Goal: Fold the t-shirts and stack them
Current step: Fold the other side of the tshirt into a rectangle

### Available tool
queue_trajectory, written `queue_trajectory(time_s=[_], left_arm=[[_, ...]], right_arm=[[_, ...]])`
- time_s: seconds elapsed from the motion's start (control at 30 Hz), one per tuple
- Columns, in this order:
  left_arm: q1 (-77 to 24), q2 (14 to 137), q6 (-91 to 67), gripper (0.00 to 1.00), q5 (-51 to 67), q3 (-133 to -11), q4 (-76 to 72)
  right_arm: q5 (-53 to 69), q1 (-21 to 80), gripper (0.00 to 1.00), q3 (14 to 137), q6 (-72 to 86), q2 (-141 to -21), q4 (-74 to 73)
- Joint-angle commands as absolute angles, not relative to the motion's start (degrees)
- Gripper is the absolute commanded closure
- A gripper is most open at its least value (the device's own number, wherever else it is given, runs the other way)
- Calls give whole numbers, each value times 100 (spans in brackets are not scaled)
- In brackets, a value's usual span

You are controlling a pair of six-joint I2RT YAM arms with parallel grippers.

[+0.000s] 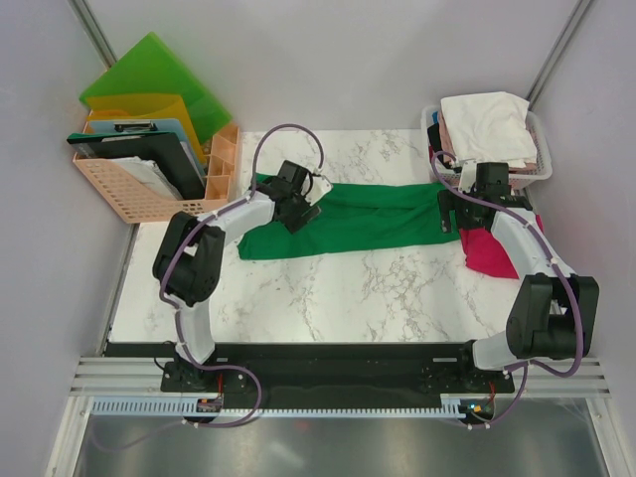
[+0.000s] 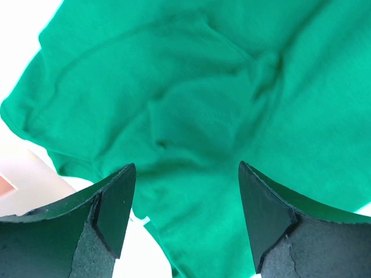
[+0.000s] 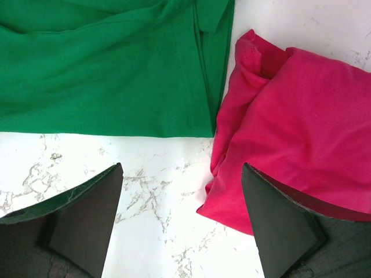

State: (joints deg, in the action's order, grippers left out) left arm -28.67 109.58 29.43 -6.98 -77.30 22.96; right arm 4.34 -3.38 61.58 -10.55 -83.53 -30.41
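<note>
A deep green t-shirt (image 1: 368, 214) lies folded into a long strip across the back of the marble table (image 1: 338, 298). My left gripper (image 1: 303, 214) hangs open over its left end. In the left wrist view wrinkled green cloth (image 2: 220, 98) fills the space under the gripper (image 2: 186, 168), and nothing is between the fingers. My right gripper (image 1: 459, 214) stands open at the strip's right end. Its wrist view shows the green hem (image 3: 104, 69), a crumpled magenta-red t-shirt (image 3: 301, 127) on the right and bare marble under the gripper (image 3: 182, 168). The magenta-red t-shirt (image 1: 487, 253) lies beside the right arm.
A white basket (image 1: 542, 169) at the back right holds a heap of white and pale pink t-shirts (image 1: 487, 124). At the back left stands a peach organiser (image 1: 129, 194) with folders, a clipboard and a green folder (image 1: 159, 79). Grey walls enclose the table.
</note>
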Motion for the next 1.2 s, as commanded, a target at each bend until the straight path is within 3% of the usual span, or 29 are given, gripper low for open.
queue_trajectory(time_s=[0.0,0.37,1.17], left_arm=[[-2839,11267,2909,22,-870,-8199,2224],[-2453,12014,3155,22,-1213,-9096,1969],[-2426,11673,3446,22,-1706,-9871,1993]], right_arm=[[545,-360,9,6144,-1099,-8376,-2979],[624,-360,10,6108,-1116,-8341,-2988],[888,-360,10,6108,-1187,-8534,-3102]])
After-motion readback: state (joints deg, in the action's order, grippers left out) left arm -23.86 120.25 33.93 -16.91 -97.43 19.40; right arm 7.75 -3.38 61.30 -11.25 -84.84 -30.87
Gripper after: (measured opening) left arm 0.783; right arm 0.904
